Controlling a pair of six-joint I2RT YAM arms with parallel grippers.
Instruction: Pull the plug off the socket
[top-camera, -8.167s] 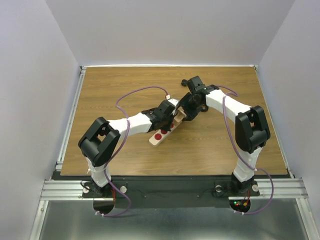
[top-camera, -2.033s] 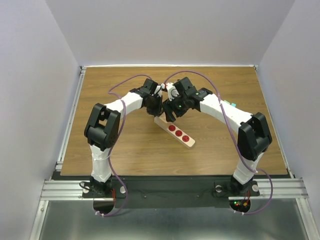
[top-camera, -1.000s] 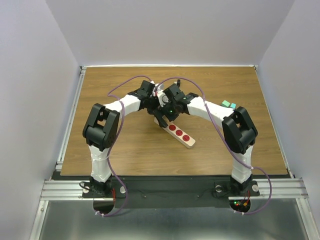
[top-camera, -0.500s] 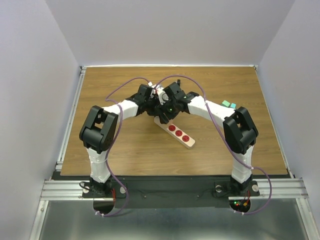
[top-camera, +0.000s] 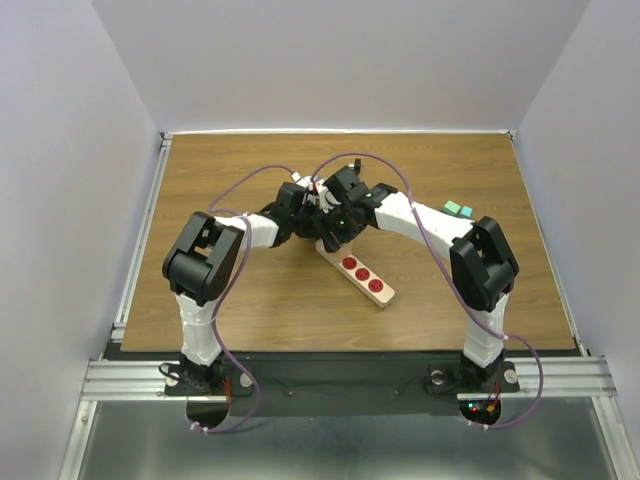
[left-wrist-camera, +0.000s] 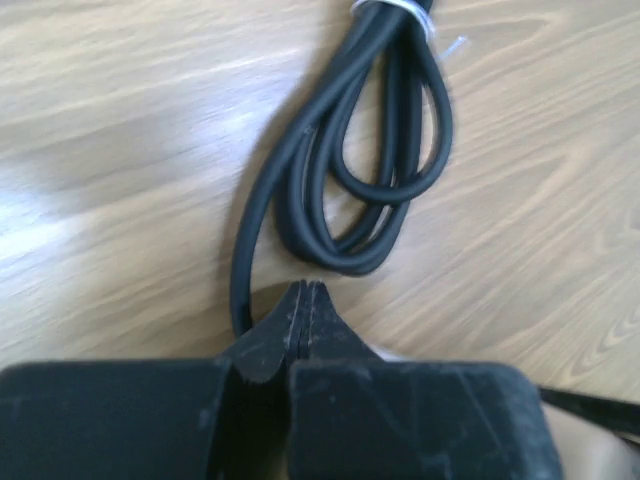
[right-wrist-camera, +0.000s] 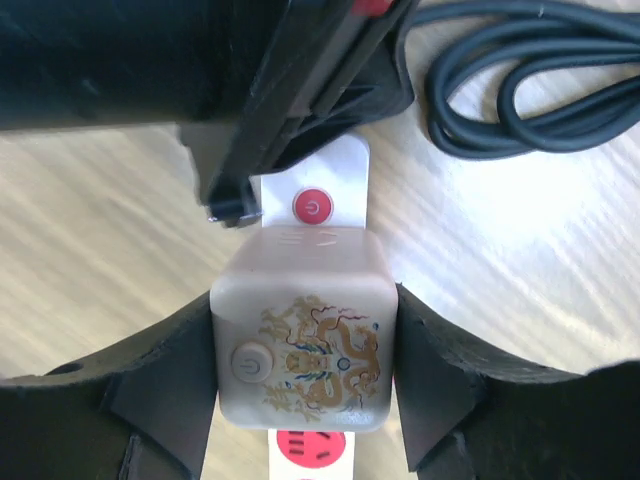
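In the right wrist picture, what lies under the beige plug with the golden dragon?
The socket lies under it: its red switch shows above the plug in the picture, one red outlet below. The outlet that holds the plug is covered.

Overhead view high and behind — wrist views close, downward, sharing the black cord (left-wrist-camera: 300, 165).

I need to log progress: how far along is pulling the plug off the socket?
Done: the approach. The right gripper clasps the plug by its sides. In hand: the shut left gripper bears on the socket strip at its end, seemingly bracing it. Left: the pull itself, since the plug sits fully seated on the strip.
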